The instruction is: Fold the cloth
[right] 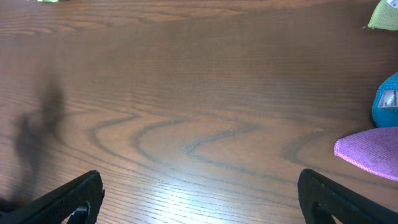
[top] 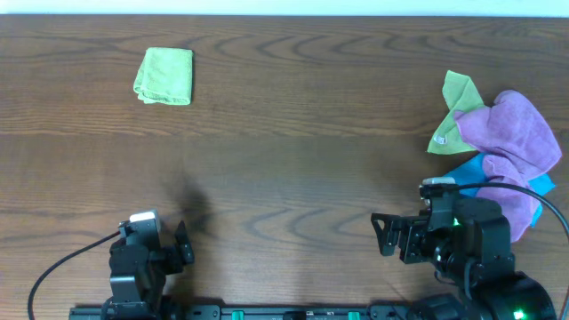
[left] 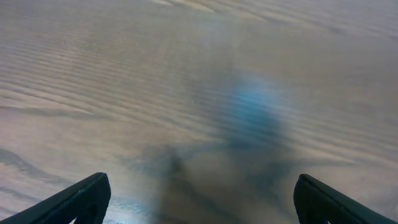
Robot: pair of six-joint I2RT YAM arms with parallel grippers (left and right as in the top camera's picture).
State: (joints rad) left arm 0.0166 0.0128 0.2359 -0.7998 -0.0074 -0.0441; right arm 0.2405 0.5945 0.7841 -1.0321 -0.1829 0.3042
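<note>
The cloth [top: 164, 76] is a plain lime-green piece lying in a compact, doubled-over rectangle at the far left of the wooden table [top: 293, 169]. Neither gripper touches it. My left gripper [top: 183, 244] sits near the front edge, well below the cloth, and is open. The left wrist view shows only bare wood between its fingers [left: 81, 200]. My right gripper [top: 383, 236] stands at the front right, also open, with bare table between its fingers [right: 326, 198].
A heap of cloths lies at the right edge: a lime-green cloth with a white tag [top: 452, 114], purple cloths [top: 511, 133] and a blue one [top: 498, 173] beneath. The heap's purple [right: 370, 152] and blue [right: 387, 106] edges show in the right wrist view.
</note>
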